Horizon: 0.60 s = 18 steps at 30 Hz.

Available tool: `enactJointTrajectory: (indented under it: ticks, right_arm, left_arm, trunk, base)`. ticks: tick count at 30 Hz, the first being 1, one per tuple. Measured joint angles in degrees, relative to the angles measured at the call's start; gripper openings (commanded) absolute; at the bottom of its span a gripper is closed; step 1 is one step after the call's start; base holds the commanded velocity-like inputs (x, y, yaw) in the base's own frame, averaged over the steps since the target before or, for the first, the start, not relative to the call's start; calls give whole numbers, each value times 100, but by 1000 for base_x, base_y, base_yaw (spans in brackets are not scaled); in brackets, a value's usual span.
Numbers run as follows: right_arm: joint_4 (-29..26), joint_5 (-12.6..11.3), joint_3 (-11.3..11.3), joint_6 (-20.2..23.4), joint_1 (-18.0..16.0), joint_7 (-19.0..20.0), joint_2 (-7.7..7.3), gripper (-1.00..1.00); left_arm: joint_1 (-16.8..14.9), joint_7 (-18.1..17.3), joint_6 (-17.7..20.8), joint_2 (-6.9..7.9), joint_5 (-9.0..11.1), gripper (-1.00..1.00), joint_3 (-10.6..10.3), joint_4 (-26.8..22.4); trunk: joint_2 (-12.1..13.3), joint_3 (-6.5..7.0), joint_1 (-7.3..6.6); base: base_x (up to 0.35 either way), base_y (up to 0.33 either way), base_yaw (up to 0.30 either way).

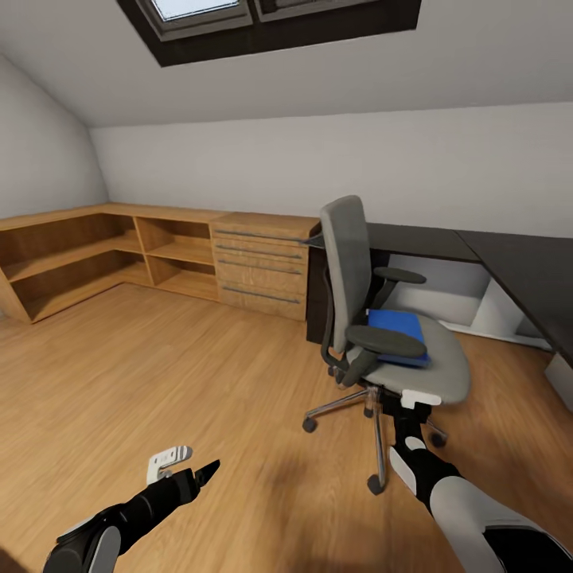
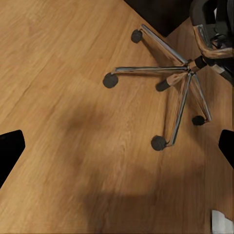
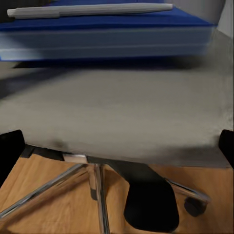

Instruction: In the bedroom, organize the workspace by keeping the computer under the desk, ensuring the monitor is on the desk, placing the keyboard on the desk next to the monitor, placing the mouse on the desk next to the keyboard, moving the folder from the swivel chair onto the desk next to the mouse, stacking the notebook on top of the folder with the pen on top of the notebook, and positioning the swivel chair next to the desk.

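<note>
The grey swivel chair [image 1: 374, 318] stands on the wood floor beside the black-topped desk [image 1: 517, 267]. A bright-blue folder [image 1: 400, 333] lies on its seat, and in the right wrist view a white pen [image 3: 90, 9] rests on top of the folder [image 3: 107, 34]. My right gripper [image 1: 412, 398] is open, just in front of and below the seat's front edge [image 3: 117, 122]. My left gripper [image 1: 189, 468] hangs open low over the floor, facing the chair's chrome base [image 2: 183, 80]. The notebook, monitor, keyboard, mouse and computer are out of view.
A light-wood chest of drawers [image 1: 261, 270] and low open shelves [image 1: 79, 255] line the far wall under the sloped ceiling. Bare plank floor [image 1: 159, 366] spreads to the chair's left. The desk's dark side unit [image 1: 317, 294] stands behind the chair.
</note>
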Motion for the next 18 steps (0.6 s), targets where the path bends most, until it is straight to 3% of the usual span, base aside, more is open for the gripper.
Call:
enactJointTrajectory:
  ticks: [18]
  right_arm:
    - [0, -19, 0, 0, 0, 7, -16, 100]
  left_arm:
    - [0, 1, 0, 0, -5, 100, 0, 0]
  trunk:
    - [0, 83, 0]
  base:
    - [0, 0, -251]
